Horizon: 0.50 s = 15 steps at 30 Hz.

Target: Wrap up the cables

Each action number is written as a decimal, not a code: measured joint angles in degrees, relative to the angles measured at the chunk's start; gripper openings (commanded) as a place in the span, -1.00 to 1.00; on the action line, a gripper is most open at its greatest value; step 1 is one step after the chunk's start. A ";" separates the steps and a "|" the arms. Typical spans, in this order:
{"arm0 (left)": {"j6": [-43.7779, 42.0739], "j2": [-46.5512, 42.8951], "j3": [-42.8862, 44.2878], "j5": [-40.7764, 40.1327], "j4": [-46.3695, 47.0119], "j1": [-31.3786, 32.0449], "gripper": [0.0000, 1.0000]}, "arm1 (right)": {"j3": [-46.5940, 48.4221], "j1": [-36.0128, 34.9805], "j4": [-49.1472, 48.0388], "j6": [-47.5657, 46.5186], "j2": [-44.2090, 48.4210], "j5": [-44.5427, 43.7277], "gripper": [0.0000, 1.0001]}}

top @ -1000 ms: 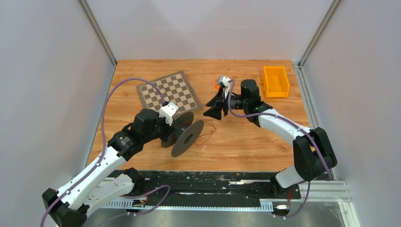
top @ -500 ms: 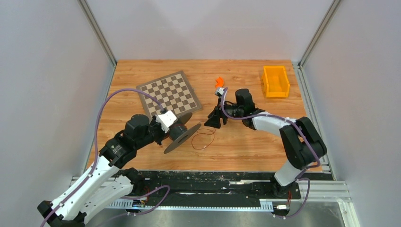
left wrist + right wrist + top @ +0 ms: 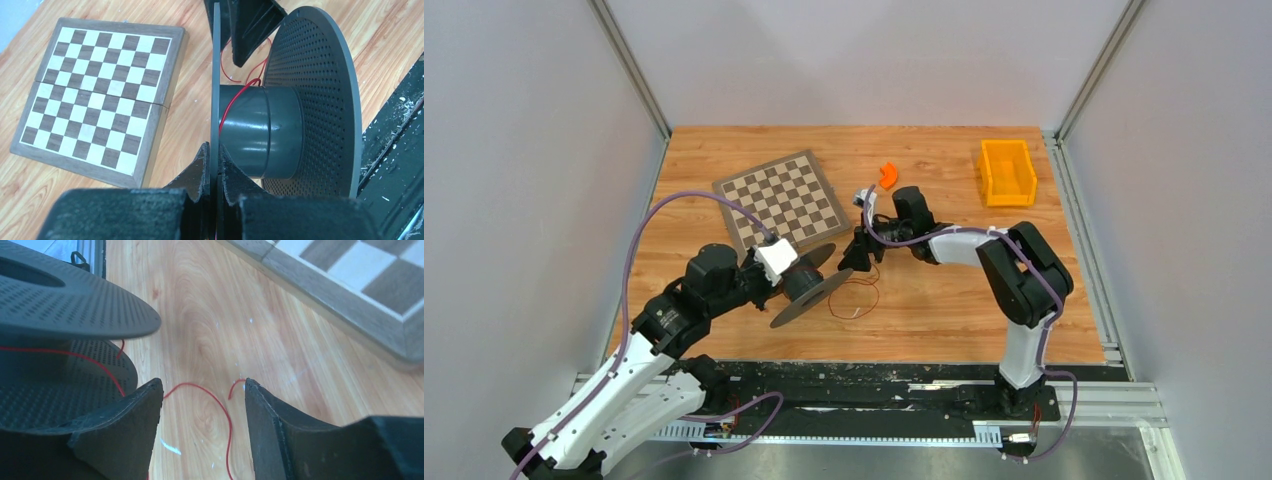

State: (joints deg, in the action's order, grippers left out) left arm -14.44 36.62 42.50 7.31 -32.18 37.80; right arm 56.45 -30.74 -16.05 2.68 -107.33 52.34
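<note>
A dark grey spool (image 3: 809, 283) with two perforated discs and a round hub (image 3: 260, 131) is tilted near the table's middle. My left gripper (image 3: 218, 155) is shut on the thin edge of one disc. A thin red wire (image 3: 856, 295) runs from the hub and lies in loose loops on the wood to the spool's right. My right gripper (image 3: 202, 390) is open and low over the table, its fingers on either side of a curl of the wire (image 3: 220, 407), just right of the spool (image 3: 70, 310). It also shows in the top view (image 3: 858, 255).
An open chessboard (image 3: 781, 201) lies behind the spool at the left. A small orange piece (image 3: 888, 175) lies behind my right gripper. An orange bin (image 3: 1007, 172) stands at the back right. The black rail (image 3: 874, 385) runs along the near edge.
My right gripper has come down and to the left, from above the table to the wire beside the spool. The left arm has tilted the spool a little and kept it about where it was.
</note>
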 measured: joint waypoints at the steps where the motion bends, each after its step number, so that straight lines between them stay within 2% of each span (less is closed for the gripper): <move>1: 0.00 0.09 -0.04 -0.02 0.04 0.00 -1.00 | 1.18 -0.42 0.04 -0.07 -0.76 0.37 0.18; 15: -0.09 0.15 -1.22 0.15 0.07 0.00 -1.00 | 3.26 -2.08 2.67 0.04 -4.04 8.74 0.19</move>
State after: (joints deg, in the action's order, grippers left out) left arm -14.52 36.77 41.28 7.46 -32.12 37.80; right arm 59.70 -32.82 -13.39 2.72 -111.37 61.08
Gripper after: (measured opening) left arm 0.031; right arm 0.609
